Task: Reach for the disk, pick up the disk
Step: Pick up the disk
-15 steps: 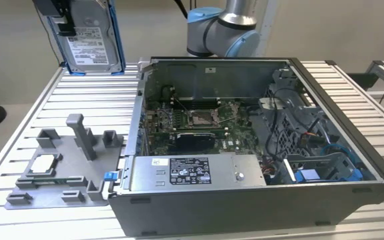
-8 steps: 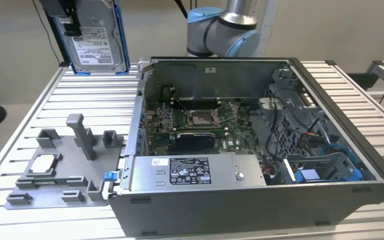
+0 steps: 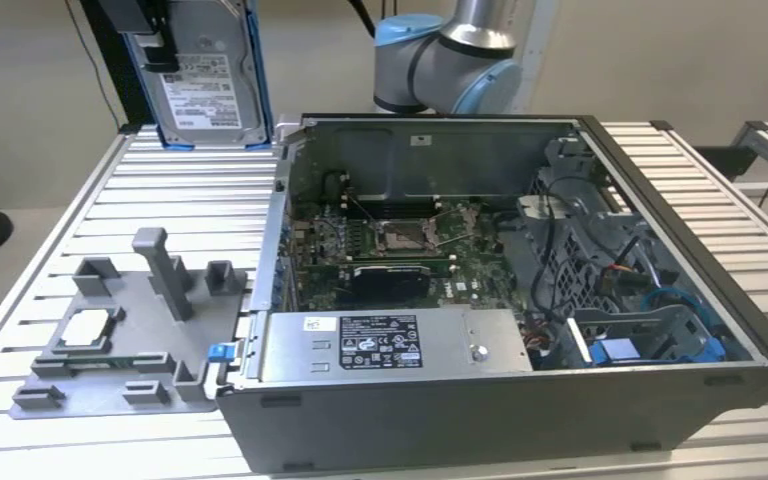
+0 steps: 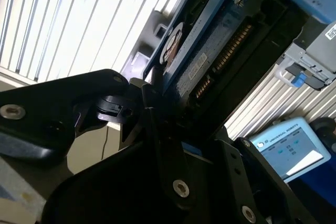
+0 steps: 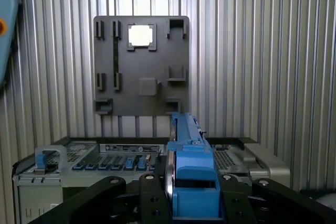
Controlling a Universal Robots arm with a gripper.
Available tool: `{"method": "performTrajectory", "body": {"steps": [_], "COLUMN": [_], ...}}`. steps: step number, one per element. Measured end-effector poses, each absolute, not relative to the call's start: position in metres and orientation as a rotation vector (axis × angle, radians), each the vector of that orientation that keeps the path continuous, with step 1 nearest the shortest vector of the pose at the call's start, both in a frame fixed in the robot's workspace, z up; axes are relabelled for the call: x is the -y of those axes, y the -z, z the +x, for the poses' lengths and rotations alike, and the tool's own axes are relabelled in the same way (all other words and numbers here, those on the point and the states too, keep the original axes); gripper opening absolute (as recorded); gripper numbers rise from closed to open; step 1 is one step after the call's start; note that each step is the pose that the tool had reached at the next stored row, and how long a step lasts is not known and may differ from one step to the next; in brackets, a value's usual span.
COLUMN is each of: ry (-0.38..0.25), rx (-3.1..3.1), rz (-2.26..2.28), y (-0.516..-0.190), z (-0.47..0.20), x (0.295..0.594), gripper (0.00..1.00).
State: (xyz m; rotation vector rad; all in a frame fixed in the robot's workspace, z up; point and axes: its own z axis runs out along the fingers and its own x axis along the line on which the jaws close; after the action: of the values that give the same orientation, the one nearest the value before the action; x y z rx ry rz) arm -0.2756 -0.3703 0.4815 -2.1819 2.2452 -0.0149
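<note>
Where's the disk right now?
Exterior view's upper left: the disk stands upright, clamped in the pincer, just beyond the open case's far corner on that side.

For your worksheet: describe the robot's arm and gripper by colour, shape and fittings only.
The arm has rounded silver-grey joint housings with a light-blue end cap. The gripper is matte black, built of flat, angular plates joined by round silver screw heads. Its fingers are black too.
</note>
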Motion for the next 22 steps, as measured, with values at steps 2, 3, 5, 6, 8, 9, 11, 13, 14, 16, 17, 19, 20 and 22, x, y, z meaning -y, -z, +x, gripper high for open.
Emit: {"method": "performTrajectory", "body": {"steps": [2,3,5,6,8,9,11,13,14,16,17,19,20,22], "ry": [0.015,0.015,0.015,0.015,0.015,0.015,0.014,0.014,0.014,0.014,0.014,0.014,0.014,0.014], "rx": [-2.245,-2.245,-2.245,-2.245,-2.245,-2.245,-2.245,-2.246,-2.245,-2.246,-2.246,-2.246,-2.246,-2.246], "rz": [-2.182,-2.182,-2.182,-2.182,-2.182,-2.182,-2.182,-2.182,-2.182,-2.182,-2.182,-2.182,-2.182,-2.182], "y": [-0.482,-0.482,-0.481,-0.481,-0.482,-0.481,-0.481,-0.482,-0.482,-0.481,-0.482,-0.481,-0.482,-0.482], "z": [-0.272,-0.270,-0.267,-0.265,-0.261,-0.259,-0.255,-0.251,-0.249,-0.245,-0.244,-0.239,-0.237,-0.233], "x": [0.370,0.370,0.370,0.370,0.370,0.370,0.370,0.370,0.370,0.370,0.370,0.370,0.370,0.370], "gripper": [0.00,0.00,0.00,0.00,0.00,0.00,0.00,0.00,0.00,0.00,0.00,0.00,0.00,0.00]}}
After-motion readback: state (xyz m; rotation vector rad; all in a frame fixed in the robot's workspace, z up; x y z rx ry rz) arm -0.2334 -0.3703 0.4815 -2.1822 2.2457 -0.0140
